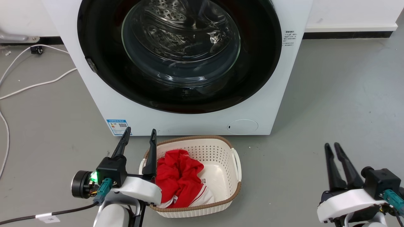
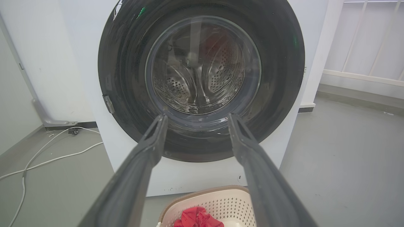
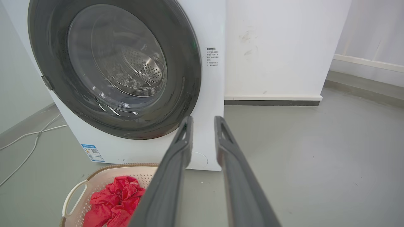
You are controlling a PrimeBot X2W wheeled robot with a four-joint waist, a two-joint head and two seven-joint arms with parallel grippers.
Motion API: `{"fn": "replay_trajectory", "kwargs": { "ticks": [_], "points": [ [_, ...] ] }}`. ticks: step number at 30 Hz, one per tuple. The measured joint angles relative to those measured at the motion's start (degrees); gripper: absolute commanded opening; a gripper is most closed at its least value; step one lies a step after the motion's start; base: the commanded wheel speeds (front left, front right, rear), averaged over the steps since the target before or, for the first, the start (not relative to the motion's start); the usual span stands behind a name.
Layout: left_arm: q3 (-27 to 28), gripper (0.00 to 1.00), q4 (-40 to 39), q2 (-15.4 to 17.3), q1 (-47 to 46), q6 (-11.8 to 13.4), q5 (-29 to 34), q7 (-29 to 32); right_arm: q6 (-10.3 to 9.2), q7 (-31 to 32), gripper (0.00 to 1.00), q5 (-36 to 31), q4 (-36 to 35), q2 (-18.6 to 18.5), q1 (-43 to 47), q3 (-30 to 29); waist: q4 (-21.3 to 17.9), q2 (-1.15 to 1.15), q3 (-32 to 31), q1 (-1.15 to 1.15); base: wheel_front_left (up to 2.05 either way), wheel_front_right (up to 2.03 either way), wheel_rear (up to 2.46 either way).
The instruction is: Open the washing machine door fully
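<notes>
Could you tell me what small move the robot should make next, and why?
Probably lift the open left gripper toward the small grey tab on the left rim of the round glossy black washing machine door: the door is shut, nothing touches it, and that gripper hangs nearest.

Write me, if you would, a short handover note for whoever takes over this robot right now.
Left hand: open and empty, held low in front of the washing machine, by the left edge of the basket.
Right hand: fingers only slightly apart, empty, over the floor to the right of the basket.
Door: shut flat against the machine; neither hand touches it.
Done: nothing yet on the door.
Left: reach the door, pull it loose and swing it fully open. The basket of red clothes sits just in front of the machine, so mind it.
</notes>
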Motion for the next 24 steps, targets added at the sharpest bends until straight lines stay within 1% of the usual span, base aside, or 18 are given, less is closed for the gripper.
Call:
{"fn": "replay_trajectory", "kwargs": {
  "ticks": [6,9,10,12,14,21,24],
  "points": [
    [0.03,1.00,0.02,0.00,0.01,-0.01,-0.01,0.00,0.00,-0.81,0.00,5.68,1.82,0.01,-0.04,-0.79,-0.01,0.00,-0.02,0.00,0.00,0.00,0.00],
    [0.05,1.00,-0.01,0.00,0.03,-0.01,-0.23,0.00,0.00,-1.67,0.00,11.16,3.10,0.01,-0.23,-1.31,0.00,0.00,0.01,0.00,0.00,0.00,0.00],
    [0.08,1.00,-0.02,0.00,0.03,-0.01,-0.34,0.00,0.00,-2.04,0.00,14.08,3.63,0.01,-0.36,-1.37,0.00,0.00,0.06,0.00,0.00,0.00,0.00],
    [0.11,1.00,-0.04,0.00,0.03,-0.01,-0.37,0.00,0.00,-2.46,0.00,23.97,4.98,0.01,-1.02,-1.02,0.00,0.00,0.20,0.00,0.00,0.00,0.00],
    [0.12,1.00,-0.08,0.00,0.03,0.00,-0.44,0.00,0.00,-2.63,0.00,32.31,5.91,0.01,-1.43,-0.31,-0.04,0.00,0.36,0.00,0.00,0.00,0.00],
    [0.10,1.00,-0.54,0.00,0.02,0.32,-0.94,0.00,0.00,-1.88,0.00,68.20,5.79,0.08,-3.82,0.90,-0.17,0.00,1.24,0.00,0.00,0.00,0.00],
    [0.14,1.00,-0.98,0.00,-0.04,0.56,-1.13,0.00,-0.01,-0.58,0.00,78.27,5.05,0.09,-5.77,-0.66,-0.27,0.00,1.93,0.00,0.00,0.00,0.00]
  ]
}}
